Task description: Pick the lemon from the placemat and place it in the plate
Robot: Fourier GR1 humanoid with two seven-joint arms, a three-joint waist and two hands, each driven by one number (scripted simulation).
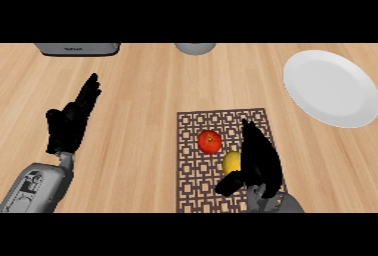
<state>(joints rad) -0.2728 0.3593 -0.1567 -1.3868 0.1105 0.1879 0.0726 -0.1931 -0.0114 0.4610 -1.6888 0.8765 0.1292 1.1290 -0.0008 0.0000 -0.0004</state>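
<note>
A yellow lemon (231,161) lies on a brown patterned placemat (193,130) in the middle of the counter, just below a red tomato (210,141). My right hand (260,159) hovers over the placemat's right side, its straight fingers along the lemon's right flank and its thumb below the fruit; part of the lemon is hidden by it. Nothing is held in that hand. The white plate (330,87) sits at the upper right, bare. At the left, my left hand (72,120) rests open with fingers pointing up.
A grey appliance (77,48) stands at the counter's far edge, top left. A grey round object (195,47) sits at the top centre. Bare wood lies between the placemat and the plate.
</note>
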